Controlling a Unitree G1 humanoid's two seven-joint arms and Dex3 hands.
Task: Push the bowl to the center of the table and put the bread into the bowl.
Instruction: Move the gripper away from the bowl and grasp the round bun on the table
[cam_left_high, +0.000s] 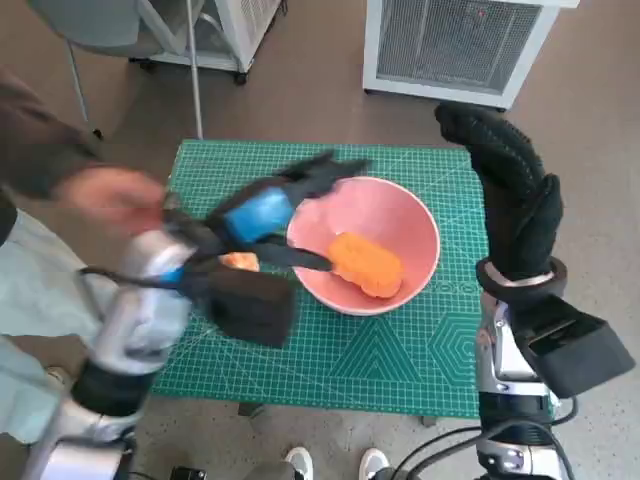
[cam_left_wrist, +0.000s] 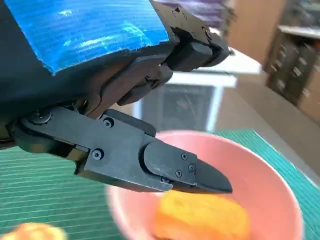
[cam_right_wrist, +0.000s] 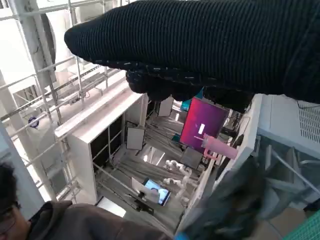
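Bread in bowl, left hand over the rim, holding nothing.
Left hand (cam_left_high: 262, 215) with blue-taped back reaches over the round pink bowl (cam_left_high: 415, 225), fingers spread and empty; one fingertip (cam_left_wrist: 212, 179) just above the orange bread roll (cam_left_high: 366, 264) lying inside. Bowl sits near the middle of the green cutting-mat worktop (cam_left_high: 400, 360). Gloved right hand (cam_left_high: 510, 195) raised, fingers extended, empty. A small orange item (cam_left_high: 240, 262) is half hidden behind the left hand; motion-blurred.

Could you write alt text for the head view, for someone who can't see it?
Seen from above, a pink bowl holding an orange piece of bread sits on a green table mat, with the robot's left hand reaching over the bowl's rim. The gloved right hand is raised beside the bowl, holding nothing, and a person's blurred hand shows at the left edge.
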